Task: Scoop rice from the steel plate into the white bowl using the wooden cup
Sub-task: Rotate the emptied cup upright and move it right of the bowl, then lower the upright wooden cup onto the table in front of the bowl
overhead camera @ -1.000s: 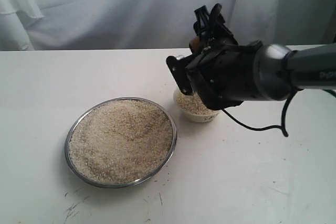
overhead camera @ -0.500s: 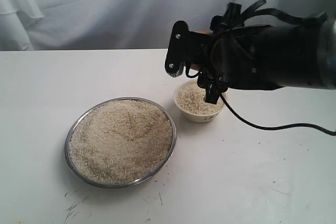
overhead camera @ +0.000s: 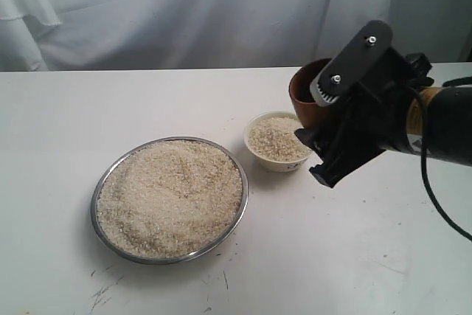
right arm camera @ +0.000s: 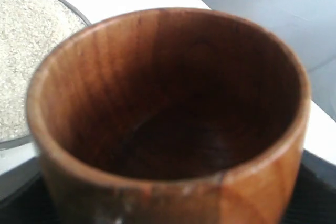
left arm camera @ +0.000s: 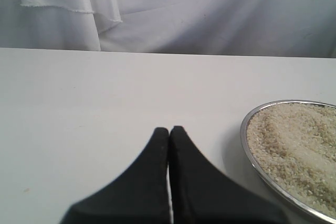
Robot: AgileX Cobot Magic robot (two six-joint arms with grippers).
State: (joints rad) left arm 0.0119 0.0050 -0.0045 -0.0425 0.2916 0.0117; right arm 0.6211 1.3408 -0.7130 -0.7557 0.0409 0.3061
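The steel plate (overhead camera: 99,182) lies left of centre, heaped with rice (overhead camera: 169,197). To its right stands the white bowl (overhead camera: 274,164), nearly full of rice (overhead camera: 274,139). My right gripper (overhead camera: 316,108) is shut on the wooden cup (overhead camera: 305,92) and holds it in the air just right of the bowl, roughly upright. The right wrist view looks into the cup (right arm camera: 173,103); its dark inside is empty. The plate's rice (right arm camera: 23,51) shows beyond it. My left gripper (left arm camera: 169,130) is shut on nothing, high over the table beside the plate's rim (left arm camera: 251,153); the exterior view does not show it.
White cloth (overhead camera: 184,12) hangs behind the table's back edge. A black cable (overhead camera: 435,204) loops under the right arm. Bare white tabletop (overhead camera: 346,256) lies in front of the bowl and plate, and small dark marks (overhead camera: 103,293) lie near the front.
The right arm has swung from over the bowl to its right side. The cup has turned from tipped over the bowl to roughly upright, and the bowl's rice now shows fully.
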